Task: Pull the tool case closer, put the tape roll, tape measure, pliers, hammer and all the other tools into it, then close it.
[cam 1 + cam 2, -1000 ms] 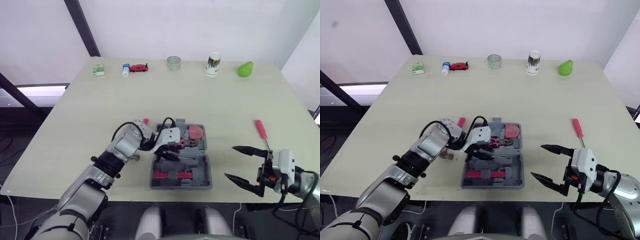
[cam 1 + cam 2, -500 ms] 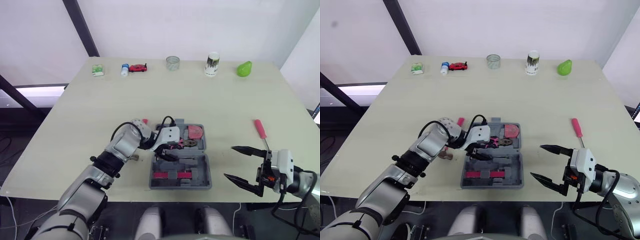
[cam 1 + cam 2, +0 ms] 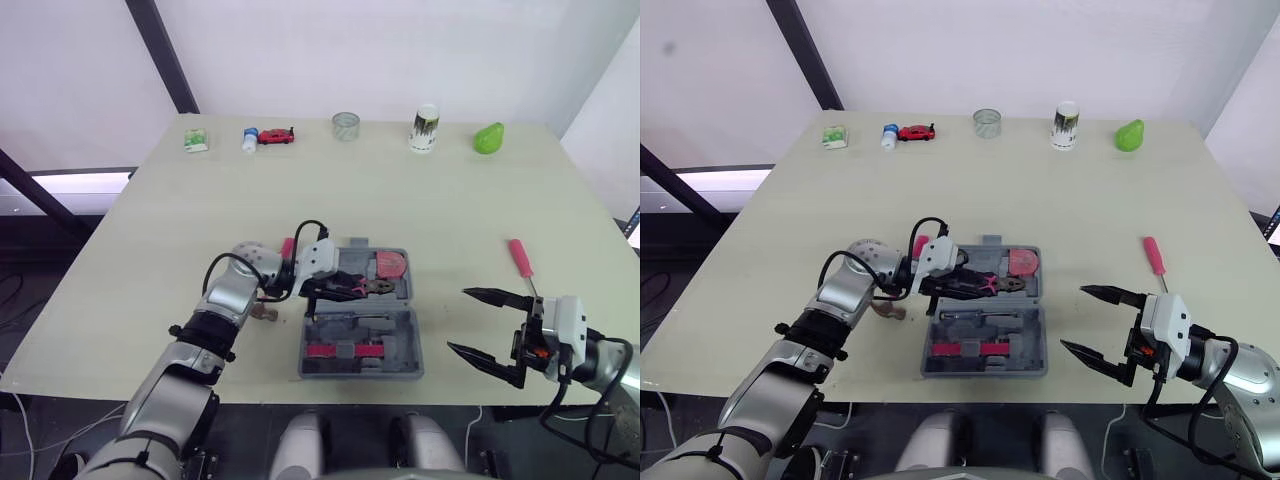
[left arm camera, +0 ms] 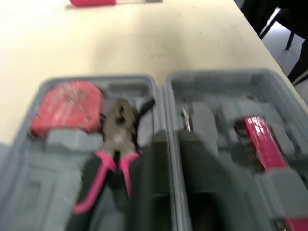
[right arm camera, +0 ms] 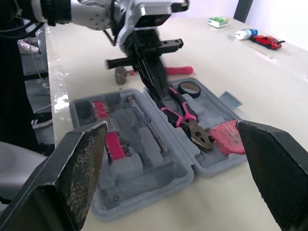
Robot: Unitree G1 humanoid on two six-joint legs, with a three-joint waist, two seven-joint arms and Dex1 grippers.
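Note:
The grey tool case (image 3: 405, 340) lies open near the table's front edge. In it lie the pink-handled pliers (image 3: 365, 287), the red tape measure (image 3: 392, 265), a black tape roll (image 5: 188, 89) and a red bit holder (image 3: 345, 350). My left gripper (image 3: 335, 288) hovers nearly closed over the case's left side, just above the pliers' handles, holding nothing. The hammer (image 5: 180, 70), with its pink handle, lies on the table just left of the case, under my left wrist. A red screwdriver (image 3: 520, 257) lies on the table to the right. My right gripper (image 3: 458, 320) stands wide open right of the case.
Along the far edge stand a green-white packet (image 3: 195, 140), a small bottle (image 3: 250, 138), a red toy car (image 3: 277, 135), a clear cup (image 3: 346, 126), a can (image 3: 426, 128) and a green pear (image 3: 488, 138).
My left gripper has drawn back a little to the left over the case, leaving the pliers lying in it. The right gripper has barely moved.

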